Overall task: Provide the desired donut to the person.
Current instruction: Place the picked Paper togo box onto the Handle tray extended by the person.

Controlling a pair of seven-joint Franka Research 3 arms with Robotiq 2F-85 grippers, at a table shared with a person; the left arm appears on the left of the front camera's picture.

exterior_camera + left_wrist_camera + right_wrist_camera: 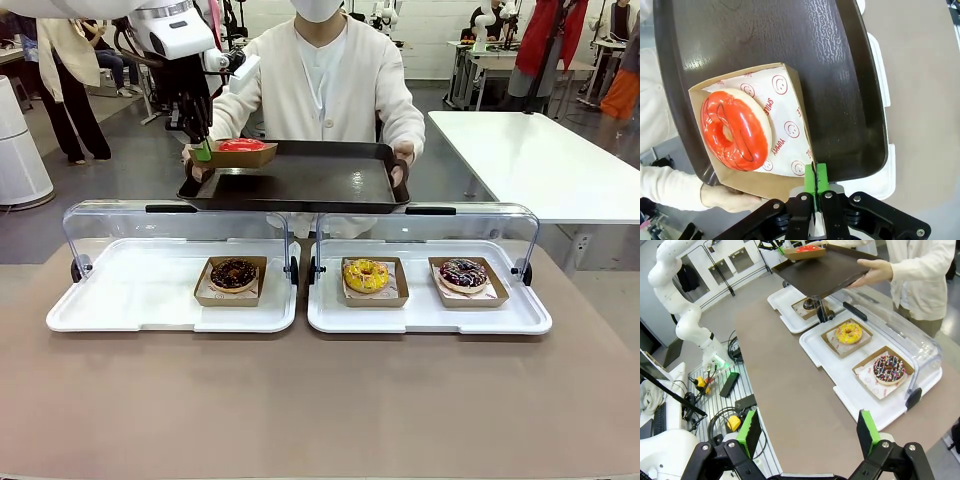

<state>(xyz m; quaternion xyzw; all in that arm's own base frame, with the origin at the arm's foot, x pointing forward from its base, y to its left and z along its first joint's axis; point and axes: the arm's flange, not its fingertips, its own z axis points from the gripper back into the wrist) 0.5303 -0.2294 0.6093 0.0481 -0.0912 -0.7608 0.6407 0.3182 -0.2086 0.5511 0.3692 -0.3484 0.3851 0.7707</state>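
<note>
The paper (pixel 785 117) under the red donut (pixel 732 130) reads "SMILE" and "YUMMY". The left hand (pixel 815 174) pinches the edge of its box (pixel 757 182) at a corner of the tray (pixel 790 35). The right hand (pixel 809 429) is spread and holds nothing.

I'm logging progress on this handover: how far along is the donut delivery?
Done: the red donut in its cardboard box is over a corner of the dark tray the person holds. In hand: the left gripper is shut on the box's edge. Left: release and withdraw; whether the box rests on the tray yet is unclear. The right gripper hangs open, holding nothing.
</note>
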